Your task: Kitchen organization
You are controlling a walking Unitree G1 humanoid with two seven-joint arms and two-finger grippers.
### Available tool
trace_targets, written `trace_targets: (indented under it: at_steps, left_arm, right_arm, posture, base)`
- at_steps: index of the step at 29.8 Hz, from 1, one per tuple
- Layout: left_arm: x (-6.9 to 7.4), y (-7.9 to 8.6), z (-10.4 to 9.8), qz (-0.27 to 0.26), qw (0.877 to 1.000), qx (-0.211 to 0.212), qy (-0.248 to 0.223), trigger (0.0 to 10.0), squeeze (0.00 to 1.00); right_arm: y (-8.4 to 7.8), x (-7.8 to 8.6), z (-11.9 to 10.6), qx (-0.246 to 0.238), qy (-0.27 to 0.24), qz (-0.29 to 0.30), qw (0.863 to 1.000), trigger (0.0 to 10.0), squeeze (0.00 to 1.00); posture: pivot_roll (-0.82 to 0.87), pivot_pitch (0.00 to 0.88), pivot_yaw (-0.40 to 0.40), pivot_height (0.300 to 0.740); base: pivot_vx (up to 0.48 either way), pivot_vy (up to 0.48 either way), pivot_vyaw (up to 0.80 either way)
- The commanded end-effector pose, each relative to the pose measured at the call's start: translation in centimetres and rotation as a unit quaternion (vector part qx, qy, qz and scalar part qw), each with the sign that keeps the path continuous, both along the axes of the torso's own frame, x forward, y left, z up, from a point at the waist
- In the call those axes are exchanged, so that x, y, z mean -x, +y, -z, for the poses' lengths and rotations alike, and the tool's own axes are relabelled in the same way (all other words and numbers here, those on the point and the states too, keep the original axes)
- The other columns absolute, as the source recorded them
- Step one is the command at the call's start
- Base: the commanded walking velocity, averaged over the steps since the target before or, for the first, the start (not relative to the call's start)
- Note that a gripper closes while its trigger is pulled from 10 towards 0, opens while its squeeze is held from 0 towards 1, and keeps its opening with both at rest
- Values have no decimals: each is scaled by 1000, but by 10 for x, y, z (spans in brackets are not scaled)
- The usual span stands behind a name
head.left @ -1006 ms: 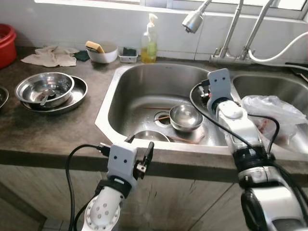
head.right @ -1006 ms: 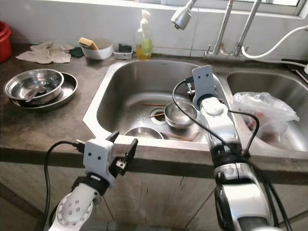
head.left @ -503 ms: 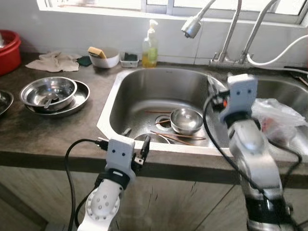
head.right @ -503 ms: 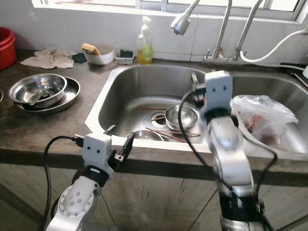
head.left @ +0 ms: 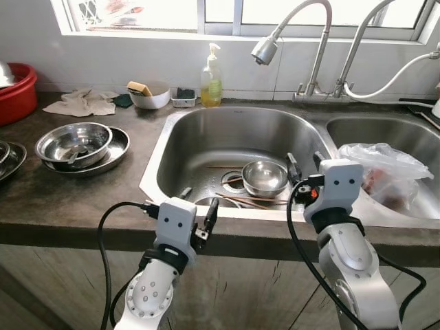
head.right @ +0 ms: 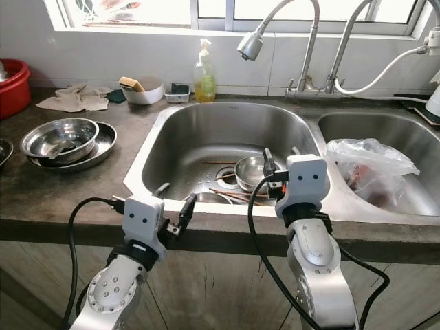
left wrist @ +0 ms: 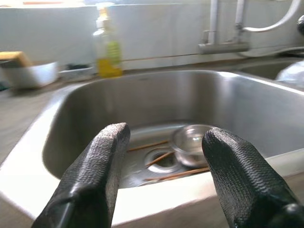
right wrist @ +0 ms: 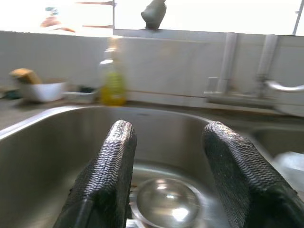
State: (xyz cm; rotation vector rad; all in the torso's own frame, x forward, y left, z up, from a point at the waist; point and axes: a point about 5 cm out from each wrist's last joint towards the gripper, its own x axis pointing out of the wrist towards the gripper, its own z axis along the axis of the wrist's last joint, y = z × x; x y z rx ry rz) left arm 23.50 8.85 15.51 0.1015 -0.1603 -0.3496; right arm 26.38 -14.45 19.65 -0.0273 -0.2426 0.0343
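Observation:
A small steel bowl (head.left: 265, 177) sits upright in the left sink basin (head.left: 206, 130), beside the drain, with chopsticks (head.left: 251, 200) lying across the bottom. Part of another steel bowl (head.left: 218, 202) shows at the basin's near wall. On the counter to the left, a steel bowl (head.left: 74, 141) rests inside a steel plate. My left gripper (head.left: 198, 203) is open and empty at the sink's front rim. My right gripper (head.left: 304, 165) is open too, also at the front rim, just this side of the small bowl (right wrist: 166, 202).
A soap bottle (head.left: 212, 69), a white bowl with a sponge (head.left: 148, 95) and a cloth (head.left: 86, 103) line the back of the counter. A red tub (head.left: 15, 93) stands far left. A plastic bag (head.left: 385, 165) fills the right basin. A faucet head (head.left: 265, 49) hangs over the left basin.
The camera has pulled back and tilted up. My right arm has drawn back from over the basin to the front rim. The left gripper stays at the rim.

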Motion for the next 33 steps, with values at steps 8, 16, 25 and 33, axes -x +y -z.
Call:
trace_targets:
  at_steps: [8, 16, 25, 33]
  left_arm:
    - [1, 4, 4, -5, 1000, -3, 9, 10000, 0]
    - [1, 3, 5, -4, 1000, -3, 13, 10000, 0]
    - [1, 3, 5, -5, 1000, -7, 9, 10000, 0]
    - [0, 3, 4, -5, 1000, -14, 4, 10000, 0]
  right_arm:
    - [7, -1, -3, -2, 0, -6, 1000, 10000, 0]
    - [9, -3, -5, -6, -1, -8, 1000, 10000, 0]
    - [8, -8, -9, -5, -3, -6, 1000, 10000, 0]
    - [11, -9, -8, -2, -4, -12, 1000, 10000, 0]
  posture:
    - [32, 0, -41, 740]
    - [34, 0, -42, 740]
    - [38, 0, -47, 740]
    - [41, 0, -47, 740]
  base:
    - [-39, 32, 800]
    - [0, 325, 800]
    - [0, 0, 711]
    - [62, 0, 0]
